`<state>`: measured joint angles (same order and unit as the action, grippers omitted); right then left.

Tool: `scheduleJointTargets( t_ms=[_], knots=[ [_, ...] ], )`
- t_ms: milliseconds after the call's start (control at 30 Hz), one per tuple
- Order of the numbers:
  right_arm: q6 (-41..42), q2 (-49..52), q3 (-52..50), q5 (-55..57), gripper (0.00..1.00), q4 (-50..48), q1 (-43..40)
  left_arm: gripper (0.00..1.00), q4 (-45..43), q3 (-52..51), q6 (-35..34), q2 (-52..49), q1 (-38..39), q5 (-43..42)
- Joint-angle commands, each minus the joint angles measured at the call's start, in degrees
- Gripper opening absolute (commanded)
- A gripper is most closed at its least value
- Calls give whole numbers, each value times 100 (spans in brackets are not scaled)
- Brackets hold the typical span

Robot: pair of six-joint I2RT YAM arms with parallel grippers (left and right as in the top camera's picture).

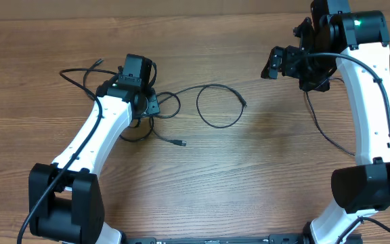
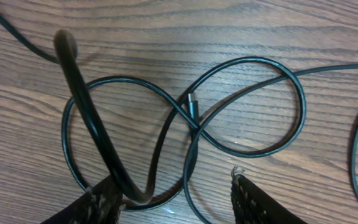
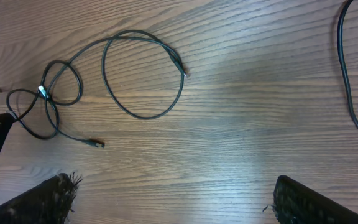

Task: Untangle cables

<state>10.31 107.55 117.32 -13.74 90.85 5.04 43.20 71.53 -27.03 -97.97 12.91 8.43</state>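
The left arm [image 1: 97, 129] and right arm [image 1: 371, 115] wear smooth white shells between bulky black joint housings, and a thick black wire [image 1: 378, 76] trails along each white link. Behind the left gripper, a small green light [image 1: 359, 22] glows on a black housing. The left gripper [image 2: 179, 205] has black fingers [image 2: 263, 202] with rough, grainy inner faces, frayed at the tips; the right gripper's look alike.
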Motion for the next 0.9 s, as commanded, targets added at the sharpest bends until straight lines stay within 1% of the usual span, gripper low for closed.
scheduleJointTargets(
  t_ms=[0, 100, 133, 200, 300, 333, 400, 500, 600, 667, 733, 800, 867],
  knots=[
    [15, -7, 2, -50, 100, -33, 22, 56, -90, -98, -31, -63, -20, 363],
    [15, -7, 2, -50, 100, -28, 22, 56, -304, -190, -44, -149, -20, 396],
    [17, -7, 2, -50, 100, -26, 22, 52, -321, -203, -42, -181, -17, 404],
    [17, -7, 2, -50, 100, -26, 22, 30, -352, -203, -39, -247, -20, 417],
    [15, -7, 2, -50, 100, -28, 20, 9, -428, -201, 24, -251, -24, 457],
    [15, -7, 2, -50, 100, -28, 22, 4, -435, -190, 26, -249, -24, 520],
    [17, -7, 2, -48, 100, -31, 20, 4, -367, -70, 28, -234, -24, 686],
    [15, -7, 2, -44, 100, -76, 20, 4, 11, 376, 24, -118, -22, 623],
    [15, -7, 2, -48, 100, -229, 22, 4, 472, 1032, 31, 52, -13, 238],
    [15, -7, 2, -46, 100, -382, 26, 4, 667, 1552, 243, 190, -13, -448],
    [15, -7, 2, -46, 100, -514, 44, 4, 763, 2039, 481, 328, -13, -1353],
    [11, -7, 0, -44, 100, -627, 72, 4, 754, 2448, 715, 461, -13, -2302],
    [11, -7, -4, -26, 100, -699, 105, 4, 754, 2811, 868, 581, -13, -2975]
  ],
)
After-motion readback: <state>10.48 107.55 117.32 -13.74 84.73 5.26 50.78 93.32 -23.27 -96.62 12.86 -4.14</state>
